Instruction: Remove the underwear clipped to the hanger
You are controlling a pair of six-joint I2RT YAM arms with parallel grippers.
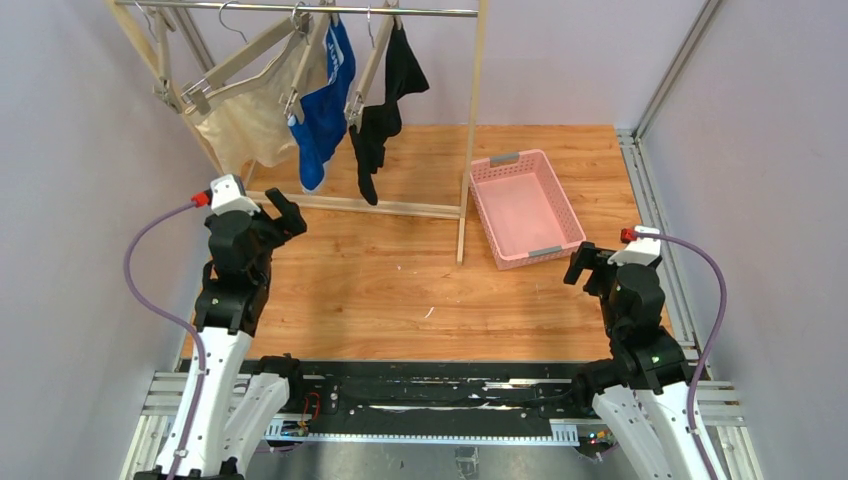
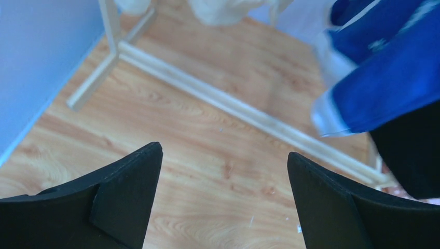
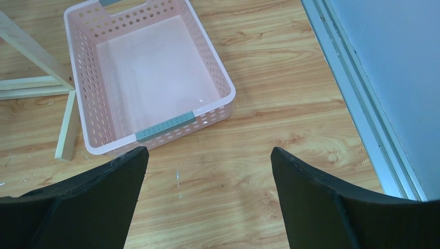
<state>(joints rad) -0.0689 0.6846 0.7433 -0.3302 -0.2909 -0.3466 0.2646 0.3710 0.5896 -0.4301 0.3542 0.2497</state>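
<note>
Three pieces of underwear hang clipped to wooden hangers [image 1: 250, 50] on a rack at the back left: cream-beige [image 1: 248, 122], bright blue with white lettering [image 1: 325, 95] and black [image 1: 385, 110]. The left wrist view shows the cream [image 2: 220, 9], blue [image 2: 386, 72] and black [image 2: 410, 150] pieces ahead. My left gripper [image 1: 285, 212] [image 2: 223, 155] is open and empty, just below and in front of the cream and blue pieces. My right gripper [image 1: 585, 262] [image 3: 208, 155] is open and empty, just in front of the pink basket.
An empty pink basket [image 1: 500, 165] [image 3: 155, 127] sits on the wooden table right of the rack. The rack's wooden base bar [image 1: 350, 205] [image 2: 233, 106] and upright post [image 1: 470, 130] stand between the clothes and the basket. Walls close both sides.
</note>
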